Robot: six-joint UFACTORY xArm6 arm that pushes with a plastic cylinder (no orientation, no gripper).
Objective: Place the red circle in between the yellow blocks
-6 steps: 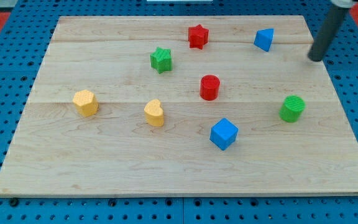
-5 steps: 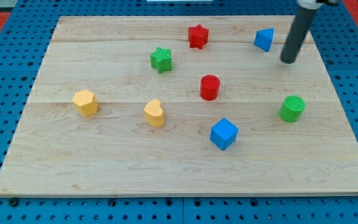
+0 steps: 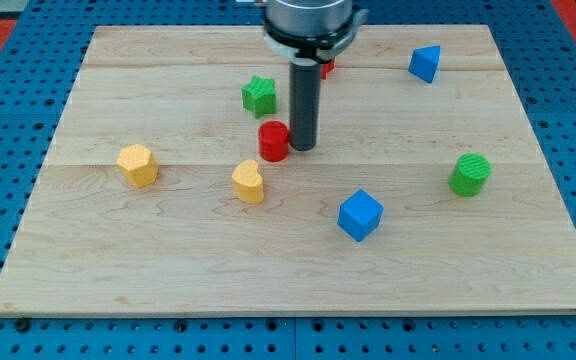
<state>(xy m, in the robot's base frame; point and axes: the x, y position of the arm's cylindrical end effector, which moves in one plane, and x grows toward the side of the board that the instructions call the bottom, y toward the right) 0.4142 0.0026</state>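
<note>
- No hand fitted, nothing held; my tip (image 3: pixel 302 149) touches the red circle (image 3: pixel 274 141) on its right side.
- Judgement: push leftward above the yellow heart (image 3: pixel 249 182), then down before the left yellow block (image 3: pixel 137 165).

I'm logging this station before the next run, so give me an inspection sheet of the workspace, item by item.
Surface: pale wooden board lying flat, no damage seen.
Job's things: red circle sits above and to the right of the yellow heart-like block; yellow hexagon-like block lies further to the view's left.
Clutter: green star, green cylinder, blue cube, blue block, and a red block mostly hidden behind the rod.
Grippers: none; my tip is against the red circle's right side.
Cables: nothing seen.
Surroundings: blue pegboard around the board.
</note>
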